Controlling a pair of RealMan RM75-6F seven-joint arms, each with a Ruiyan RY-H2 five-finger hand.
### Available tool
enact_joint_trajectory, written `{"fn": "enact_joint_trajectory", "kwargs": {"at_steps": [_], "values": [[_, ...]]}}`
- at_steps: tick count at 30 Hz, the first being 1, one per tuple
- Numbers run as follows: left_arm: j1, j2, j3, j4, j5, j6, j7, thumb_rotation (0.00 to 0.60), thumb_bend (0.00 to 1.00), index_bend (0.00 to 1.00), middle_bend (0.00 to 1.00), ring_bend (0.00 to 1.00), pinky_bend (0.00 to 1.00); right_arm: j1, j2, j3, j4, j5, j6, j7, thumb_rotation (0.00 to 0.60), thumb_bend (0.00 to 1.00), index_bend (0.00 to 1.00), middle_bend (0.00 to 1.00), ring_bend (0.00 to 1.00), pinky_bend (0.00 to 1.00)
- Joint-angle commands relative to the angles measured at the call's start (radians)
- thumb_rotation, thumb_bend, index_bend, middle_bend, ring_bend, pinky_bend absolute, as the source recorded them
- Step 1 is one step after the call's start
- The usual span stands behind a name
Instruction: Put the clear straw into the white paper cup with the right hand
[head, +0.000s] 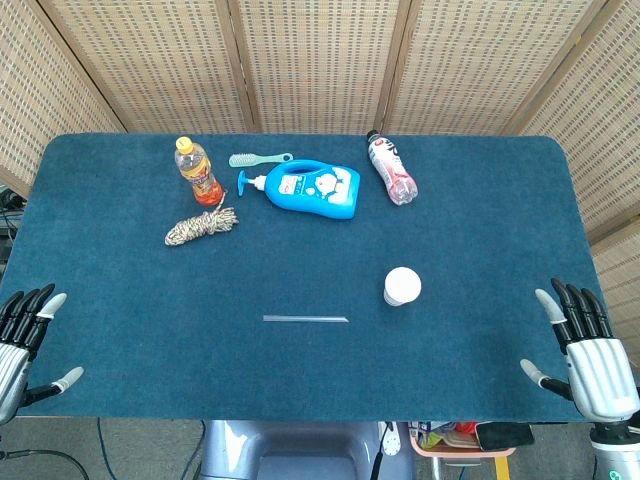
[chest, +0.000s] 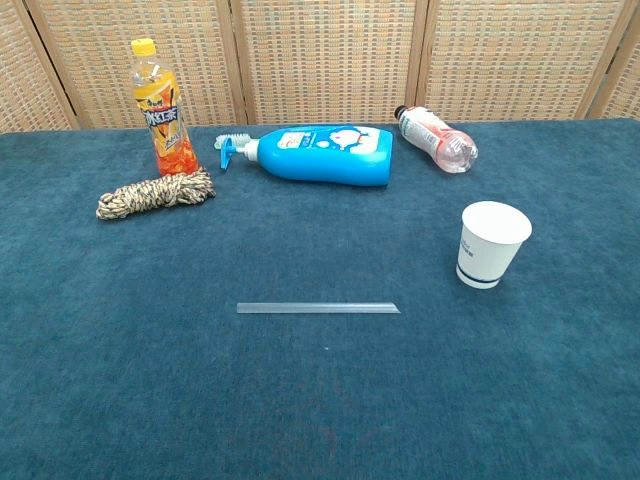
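Observation:
A clear straw (head: 305, 319) (chest: 318, 307) lies flat on the blue table, running left to right near the middle front. To its right a white paper cup (head: 402, 286) (chest: 492, 243) stands upright, mouth open, a short way from the straw's right end. My right hand (head: 588, 352) hovers at the table's front right corner, fingers spread, holding nothing. At the front left edge my left hand (head: 22, 337) is also spread and empty. Neither hand shows in the chest view.
Along the back stand an orange drink bottle (head: 197, 172) (chest: 160, 108), a coiled rope (head: 201, 226) (chest: 156, 193), a green brush (head: 259, 159), a blue pump bottle lying down (head: 312, 190) (chest: 318, 154) and a toppled clear bottle (head: 391, 168) (chest: 437, 139). Woven screens stand behind the table.

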Motion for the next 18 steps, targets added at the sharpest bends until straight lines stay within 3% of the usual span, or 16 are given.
{"fn": "enact_joint_trajectory", "kwargs": {"at_steps": [1, 13, 16, 18], "values": [[-0.003, -0.001, -0.003, 0.0, -0.008, -0.007, 0.001, 0.6, 0.12, 0.0, 0.0, 0.0, 0.0, 0.003, 0.0, -0.001, -0.002, -0.001, -0.005, 0.0, 0.6, 0.0, 0.0, 0.0, 0.0, 0.0], [-0.002, 0.003, -0.01, -0.004, -0.024, -0.007, -0.01, 0.6, 0.12, 0.0, 0.0, 0.0, 0.0, 0.097, -0.003, 0.017, -0.024, -0.039, -0.127, -0.044, 0.6, 0.0, 0.0, 0.0, 0.0, 0.0], [-0.006, 0.0, -0.015, -0.007, -0.036, -0.019, -0.002, 0.6, 0.12, 0.0, 0.0, 0.0, 0.0, 0.23, 0.023, 0.056, -0.106, -0.061, -0.29, -0.032, 0.6, 0.0, 0.01, 0.0, 0.0, 0.0], [-0.01, 0.0, -0.018, -0.009, -0.045, -0.028, 0.002, 0.6, 0.12, 0.0, 0.0, 0.0, 0.0, 0.306, 0.031, 0.09, -0.151, -0.033, -0.382, 0.006, 0.6, 0.0, 0.08, 0.0, 0.0, 0.0]]}}
